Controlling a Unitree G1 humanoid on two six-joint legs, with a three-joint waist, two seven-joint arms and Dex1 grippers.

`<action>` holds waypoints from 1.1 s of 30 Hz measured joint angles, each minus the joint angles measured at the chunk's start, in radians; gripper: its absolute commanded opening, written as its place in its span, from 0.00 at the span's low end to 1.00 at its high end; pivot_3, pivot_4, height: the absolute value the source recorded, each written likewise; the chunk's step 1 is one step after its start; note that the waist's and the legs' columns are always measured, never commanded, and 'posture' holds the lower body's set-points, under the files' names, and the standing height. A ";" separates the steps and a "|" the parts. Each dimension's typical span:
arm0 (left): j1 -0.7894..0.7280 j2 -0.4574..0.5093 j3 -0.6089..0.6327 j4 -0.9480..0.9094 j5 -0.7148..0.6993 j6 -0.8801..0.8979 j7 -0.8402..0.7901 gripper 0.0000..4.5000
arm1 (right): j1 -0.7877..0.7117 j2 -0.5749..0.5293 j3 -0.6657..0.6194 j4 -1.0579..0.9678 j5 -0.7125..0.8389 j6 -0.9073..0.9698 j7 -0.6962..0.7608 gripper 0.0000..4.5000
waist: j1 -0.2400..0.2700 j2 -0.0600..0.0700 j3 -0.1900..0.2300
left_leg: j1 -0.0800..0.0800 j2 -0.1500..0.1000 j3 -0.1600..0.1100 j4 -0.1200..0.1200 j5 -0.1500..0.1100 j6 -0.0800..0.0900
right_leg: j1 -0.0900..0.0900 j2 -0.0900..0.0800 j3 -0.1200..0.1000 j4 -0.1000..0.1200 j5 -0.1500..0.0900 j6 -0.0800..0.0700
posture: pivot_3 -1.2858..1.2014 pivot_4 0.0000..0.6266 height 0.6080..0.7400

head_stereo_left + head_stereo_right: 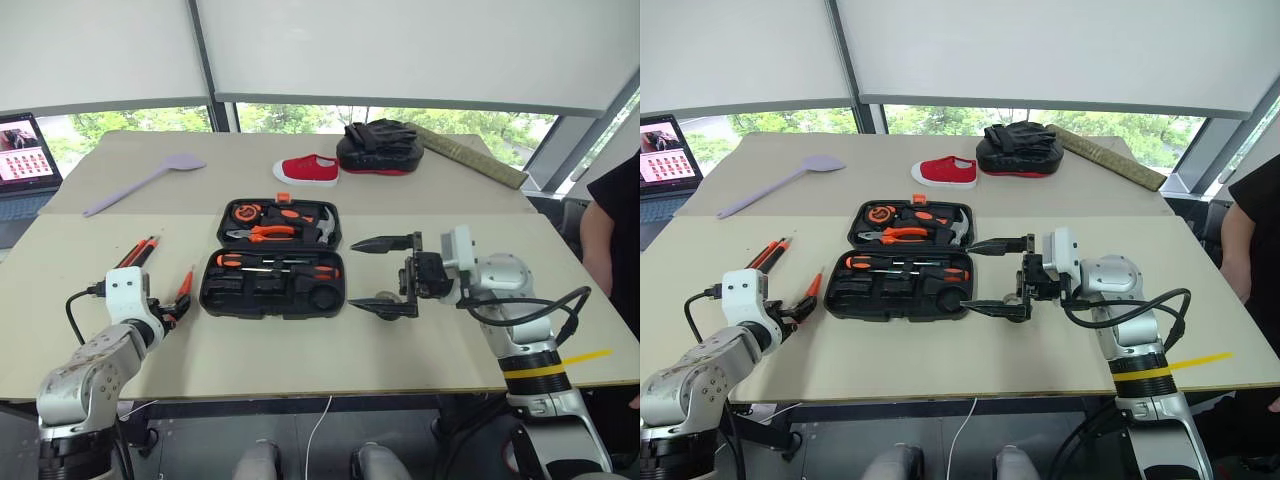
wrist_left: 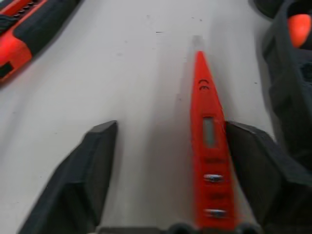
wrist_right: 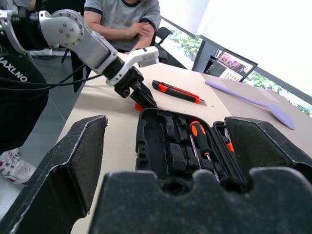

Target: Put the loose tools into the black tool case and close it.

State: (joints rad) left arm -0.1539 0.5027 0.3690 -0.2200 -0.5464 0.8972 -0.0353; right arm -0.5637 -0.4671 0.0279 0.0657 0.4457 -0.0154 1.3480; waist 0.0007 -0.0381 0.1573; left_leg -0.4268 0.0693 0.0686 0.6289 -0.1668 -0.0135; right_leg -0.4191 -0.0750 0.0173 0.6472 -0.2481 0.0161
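The black tool case [image 1: 272, 260] lies open in the middle of the table, with pliers, a hammer and screwdrivers seated in its recesses. Left of it a short orange screwdriver [image 2: 207, 141] lies flat between the fingers of my left gripper [image 1: 172, 312]. It rests against one finger [image 2: 258, 170], and the other finger stands apart from it. An orange-and-black utility knife [image 1: 137, 252] lies farther left. My right gripper [image 1: 385, 275] hovers open and empty at the case's right edge, pointing left across it.
A lilac spoon [image 1: 145, 182], a red shoe [image 1: 308, 169] and a black mitt [image 1: 380, 150] lie at the back of the table. A laptop [image 1: 25, 150] stands at the far left. One person [image 1: 615, 240] stands at the right edge and another [image 3: 122, 19] sits beyond my left arm.
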 measured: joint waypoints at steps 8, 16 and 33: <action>0.042 -0.007 0.045 -0.007 0.015 -0.031 -0.037 0.11 | 0.005 -0.021 -0.002 -0.007 0.001 0.001 -0.006 1.00 | 0.000 0.000 0.000 | 0.000 0.000 0.000 0.000 0.000 0.000 | 0.000 0.000 0.000 0.000 0.000 0.000 | 0.52 0.24 1.00; 0.015 0.116 0.061 0.062 -0.006 -0.424 -0.528 0.11 | 0.068 -0.094 -0.038 -0.050 0.010 0.032 -0.039 1.00 | 0.007 -0.001 0.001 | -0.004 0.000 0.000 0.001 0.000 -0.001 | -0.003 -0.001 -0.002 -0.001 0.000 0.000 | 0.52 0.24 1.00; -0.719 0.249 -0.540 1.127 0.476 -1.186 -1.400 0.11 | 0.136 -0.182 -0.079 -0.149 0.032 0.107 -0.083 1.00 | -0.001 -0.001 0.001 | -0.011 0.000 0.000 0.005 -0.002 0.005 | -0.005 0.001 -0.002 -0.002 -0.001 0.004 | 0.52 0.24 1.00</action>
State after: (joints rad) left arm -0.8730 0.7514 -0.1711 0.9073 -0.0701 -0.2888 -1.4349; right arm -0.4274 -0.6492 -0.0510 -0.0830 0.4779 0.0912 1.2651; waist 0.0000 -0.0394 0.1582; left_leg -0.4382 0.0695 0.0684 0.6340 -0.1690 -0.0090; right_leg -0.4243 -0.0735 0.0157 0.6450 -0.2495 0.0197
